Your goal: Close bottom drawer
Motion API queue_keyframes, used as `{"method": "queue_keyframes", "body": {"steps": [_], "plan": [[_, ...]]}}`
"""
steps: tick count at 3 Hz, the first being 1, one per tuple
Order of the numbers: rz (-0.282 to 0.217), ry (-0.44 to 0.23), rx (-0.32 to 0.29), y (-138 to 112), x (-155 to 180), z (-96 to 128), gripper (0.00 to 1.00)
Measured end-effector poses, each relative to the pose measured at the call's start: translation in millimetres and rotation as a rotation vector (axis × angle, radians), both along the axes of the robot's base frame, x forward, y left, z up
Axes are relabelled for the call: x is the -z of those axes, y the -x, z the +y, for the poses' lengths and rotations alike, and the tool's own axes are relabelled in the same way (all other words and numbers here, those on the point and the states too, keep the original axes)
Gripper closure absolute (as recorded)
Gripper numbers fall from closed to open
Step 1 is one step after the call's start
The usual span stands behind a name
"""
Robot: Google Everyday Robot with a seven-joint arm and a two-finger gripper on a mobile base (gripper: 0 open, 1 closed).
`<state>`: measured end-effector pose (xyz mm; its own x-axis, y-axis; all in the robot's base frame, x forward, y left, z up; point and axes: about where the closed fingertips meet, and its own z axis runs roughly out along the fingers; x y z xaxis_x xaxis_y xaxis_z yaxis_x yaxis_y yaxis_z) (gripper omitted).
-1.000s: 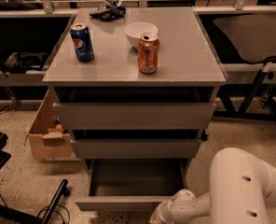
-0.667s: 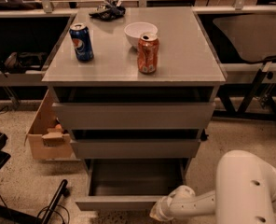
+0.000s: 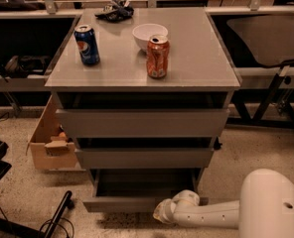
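- I am holding my gripper (image 3: pixel 160 214) low in front of the cabinet (image 3: pixel 201 58), at the right part of the bottom drawer's front panel.
- It is seeming to touch the panel, but I cannot tell this for sure.
- I also cannot tell if the gripper is apart or together.
- The bottom drawer (image 3: pixel 132 203) is standing pulled out at the foot of the cabinet, and its grey tray is showing open.
- My arm (image 3: pixel 211 214) is reaching in from the right of the cabinet, close above the floor.
- On the cabinet top, a blue can (image 3: pixel 87 44) is standing at the left and an orange can (image 3: pixel 157 56) near the middle.
- A white bowl (image 3: pixel 149 35) is sitting just behind the orange can.
- A cardboard box (image 3: pixel 47 143) is lying against the left side of the cabinet.
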<state>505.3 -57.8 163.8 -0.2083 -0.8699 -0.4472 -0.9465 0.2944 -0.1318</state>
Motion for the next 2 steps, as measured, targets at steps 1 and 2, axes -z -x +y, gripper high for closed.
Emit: {"method": "queue_keyframes", "body": {"steps": [1, 2], "plan": [[-0.004, 0.001, -0.001, -2.8, 1.2, 0.7, 1.0], [-0.017, 0.006, -0.004, -10.5, 4.7, 2.7, 1.0]]}}
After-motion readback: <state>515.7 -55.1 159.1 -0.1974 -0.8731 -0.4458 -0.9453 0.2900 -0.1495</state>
